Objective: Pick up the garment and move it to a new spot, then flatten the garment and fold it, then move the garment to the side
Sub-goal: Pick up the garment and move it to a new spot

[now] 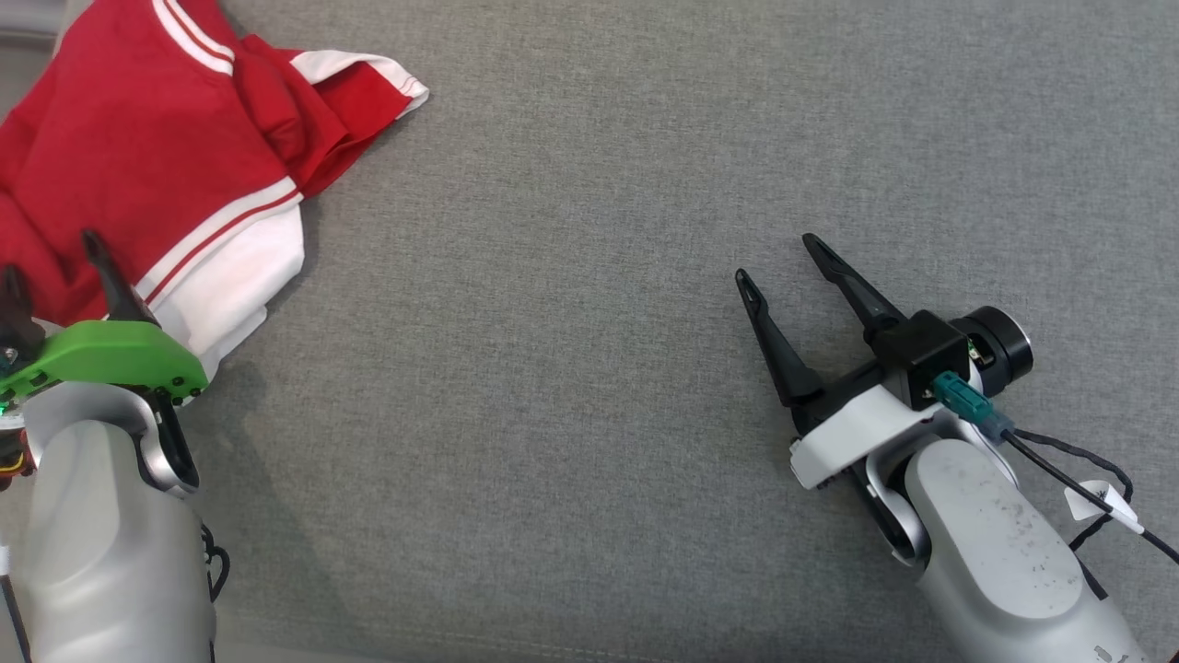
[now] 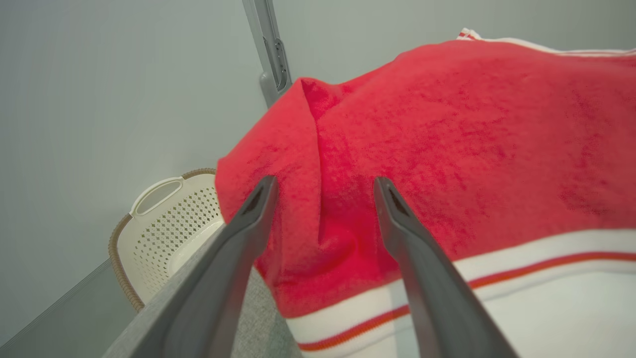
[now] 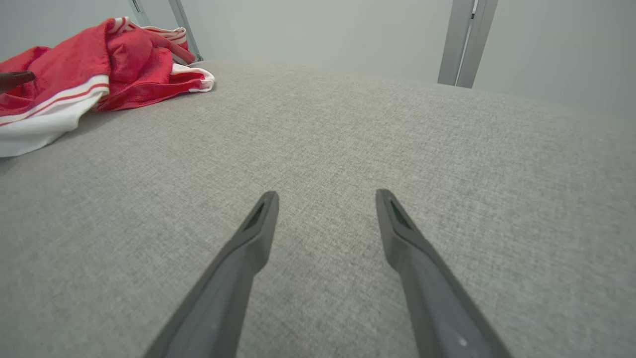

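Left gripper (image 1: 50, 255): wide, empty, tips over garment (image 1: 138, 157).
Right gripper (image 1: 776, 258): wide, empty, well apart from garment.
Garment: crumpled, red and white.

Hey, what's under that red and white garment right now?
The garment lies crumpled on the grey fabric surface, which shows beside it. Whether anything else lies beneath is hidden by the cloth.

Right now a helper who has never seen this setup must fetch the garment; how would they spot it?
Start at the wide grey cloth surface and go to its far left corner, by the open left gripper. The garment lies crumpled there: bright red, with white bands carrying thin red stripes, unlike the plain grey around it.
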{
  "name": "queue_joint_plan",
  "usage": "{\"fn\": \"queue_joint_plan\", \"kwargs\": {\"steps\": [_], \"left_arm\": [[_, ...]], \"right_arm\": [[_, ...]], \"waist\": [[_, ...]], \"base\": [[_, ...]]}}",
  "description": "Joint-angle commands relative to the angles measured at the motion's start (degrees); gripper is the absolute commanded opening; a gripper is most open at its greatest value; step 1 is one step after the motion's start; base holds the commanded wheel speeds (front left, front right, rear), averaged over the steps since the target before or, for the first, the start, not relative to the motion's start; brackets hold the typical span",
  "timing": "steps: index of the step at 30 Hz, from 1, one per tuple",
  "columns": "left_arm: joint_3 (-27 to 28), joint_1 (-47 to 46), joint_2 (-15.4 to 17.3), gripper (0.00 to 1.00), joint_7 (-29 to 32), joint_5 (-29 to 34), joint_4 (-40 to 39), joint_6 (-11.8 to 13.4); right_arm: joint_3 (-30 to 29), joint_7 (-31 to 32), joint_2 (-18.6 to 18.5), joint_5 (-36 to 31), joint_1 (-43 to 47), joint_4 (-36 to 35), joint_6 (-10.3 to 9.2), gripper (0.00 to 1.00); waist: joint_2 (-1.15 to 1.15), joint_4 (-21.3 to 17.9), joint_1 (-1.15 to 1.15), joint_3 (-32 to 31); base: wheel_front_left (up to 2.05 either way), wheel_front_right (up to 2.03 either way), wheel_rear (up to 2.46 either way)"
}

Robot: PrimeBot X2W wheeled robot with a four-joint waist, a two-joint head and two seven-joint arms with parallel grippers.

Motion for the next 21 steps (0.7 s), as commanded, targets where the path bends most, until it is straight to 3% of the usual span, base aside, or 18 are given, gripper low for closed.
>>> {"fn": "queue_joint_plan", "kwargs": {"steps": [1, 5, 6, 7, 8, 9, 15, 21], "left_arm": [[1.1, -1.5, 0.3, 1.0, 0.0, -0.6, 1.0, 0.5], [3.5, -2.4, 0.7, 1.0, 0.0, -1.5, 3.6, 1.3], [3.8, -2.5, 0.8, 0.83, 0.0, -1.5, 4.4, 1.4], [4.2, -2.8, 0.8, 0.59, 0.0, -1.8, 5.7, 1.5], [4.4, -3.1, 1.0, 0.45, 0.0, -1.8, 6.4, 1.6], [4.7, -3.5, 1.2, 0.0, 0.0, -1.9, 7.4, 1.5], [5.7, -4.3, 1.6, 0.0, 0.0, -2.2, 9.3, 0.6], [4.8, -3.8, 1.5, 0.0, 0.0, 0.0, 4.8, -1.2]], "right_arm": [[0.1, -0.2, -0.2, 0.1, -0.4, -0.1, 0.0, 1.0], [-0.3, -0.2, -0.1, 0.1, -0.4, -0.1, 0.0, 1.0], [-0.4, -0.2, -0.1, 0.1, -0.4, -0.1, 0.0, 1.0], [-0.5, -0.1, -0.1, 0.2, -0.4, 0.0, 0.0, 1.0], [-0.5, -0.1, -0.1, 0.2, -0.4, 0.0, 0.0, 1.0], [-0.5, -0.1, 0.0, 0.3, -0.4, 0.0, 0.0, 1.0], [-0.9, -0.1, 0.2, 0.7, -0.5, 0.4, -0.01, 1.0], [-2.0, -0.1, 1.4, 1.0, 0.4, 0.6, 0.0, 1.0]], "waist": [[0.0, -1.2, 0.0, 1.2], [0.0, -1.5, 0.0, 1.6], [0.0, -1.5, 0.0, 1.6], [0.0, -1.6, 0.0, 1.7], [0.0, -1.6, 0.0, 1.7], [0.0, -1.6, 0.0, 1.8], [0.0, -1.8, 0.0, 1.6], [0.0, -2.2, 0.0, -0.6]], "base": [[0.0, 0.0, 0.0], [0.0, 0.0, 0.0], [0.0, 0.0, 0.0], [0.0, 0.0, 0.0], [0.0, 0.0, 0.0], [0.0, 0.0, 0.0], [0.0, 0.0, 0.0], [0.0, 0.0, 0.0]]}}
